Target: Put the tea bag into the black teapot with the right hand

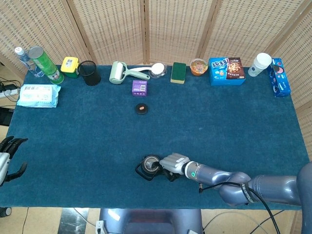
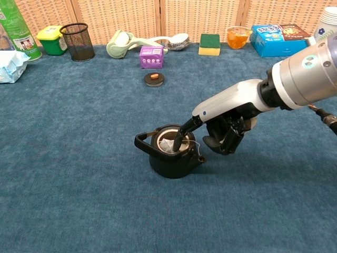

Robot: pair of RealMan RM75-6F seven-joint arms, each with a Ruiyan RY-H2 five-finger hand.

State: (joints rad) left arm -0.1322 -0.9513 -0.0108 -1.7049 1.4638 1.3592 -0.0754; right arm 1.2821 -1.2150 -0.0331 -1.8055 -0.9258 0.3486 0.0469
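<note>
Your right hand (image 2: 221,126) sits low over the near part of the blue table (image 2: 79,200), just right of the black teapot (image 2: 169,155). One finger (image 2: 181,138) is stretched out and dips into the pot's open mouth, its tip on or just above the tea bag (image 2: 168,146), which lies pale inside the pot below the rim. The rest of your fingers are curled under the palm, holding nothing. Whether the tip actually presses the bag cannot be told from either view. The teapot stands upright with its handle to the left and its spout toward the near right.

Your left hand (image 1: 9,158) shows only in the head view, at the left edge of the table and well apart from the pot, fingers spread and holding nothing.

Farther back, in the middle of the cloth, lies the teapot lid (image 2: 154,78), flat and apart from the pot. Just beyond it stands a small purple box (image 2: 151,56).

Along the far edge, left to right, you have a green can (image 2: 16,29), a pack of wipes (image 2: 10,66), a yellow-lidded tub (image 2: 51,39), a black mesh cup (image 2: 77,41), a lint roller (image 2: 124,43), a green sponge (image 2: 209,44), an orange jelly cup (image 2: 238,37), and a blue snack box (image 2: 276,38).
</note>
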